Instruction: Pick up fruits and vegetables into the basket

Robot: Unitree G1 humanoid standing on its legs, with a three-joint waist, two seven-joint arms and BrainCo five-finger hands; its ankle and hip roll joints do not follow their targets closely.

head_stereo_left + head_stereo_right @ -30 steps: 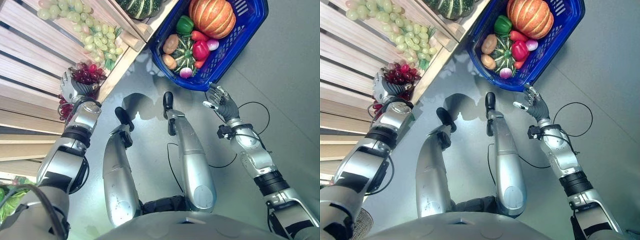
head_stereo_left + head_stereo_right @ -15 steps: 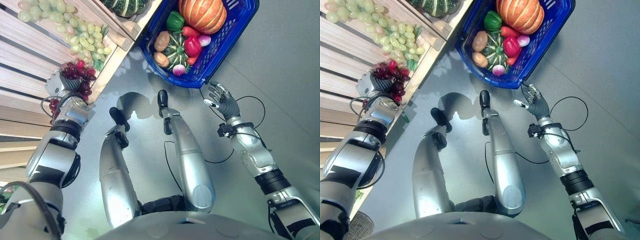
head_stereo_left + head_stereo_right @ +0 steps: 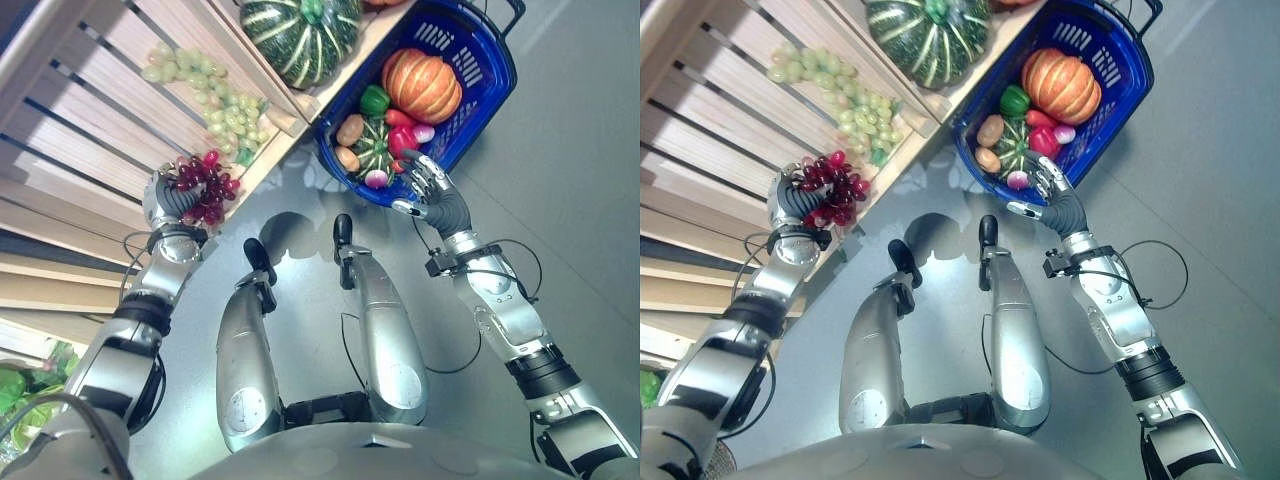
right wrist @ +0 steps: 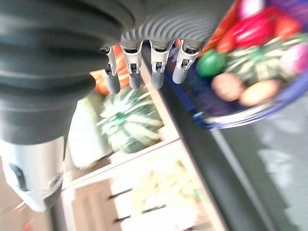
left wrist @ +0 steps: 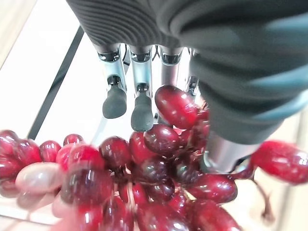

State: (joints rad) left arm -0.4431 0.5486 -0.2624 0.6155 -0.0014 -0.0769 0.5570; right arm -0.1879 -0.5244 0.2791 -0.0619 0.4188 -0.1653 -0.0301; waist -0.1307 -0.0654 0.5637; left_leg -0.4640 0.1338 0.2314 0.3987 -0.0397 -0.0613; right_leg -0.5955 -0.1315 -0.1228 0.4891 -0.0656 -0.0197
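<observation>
The left hand [image 3: 168, 196] is curled round the red grape bunch [image 3: 203, 181] at the wooden stand's [image 3: 110, 120] edge. The blue basket [image 3: 478, 110] lies well to its right, where the right hand [image 3: 432, 193] hovers open and empty by the rim.

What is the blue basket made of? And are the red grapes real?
The blue basket looks like glossy moulded plastic: its walls have even slots. The red grapes in the left hand are very shiny and evenly smooth, so possibly plastic, but the look alone cannot settle it.
</observation>
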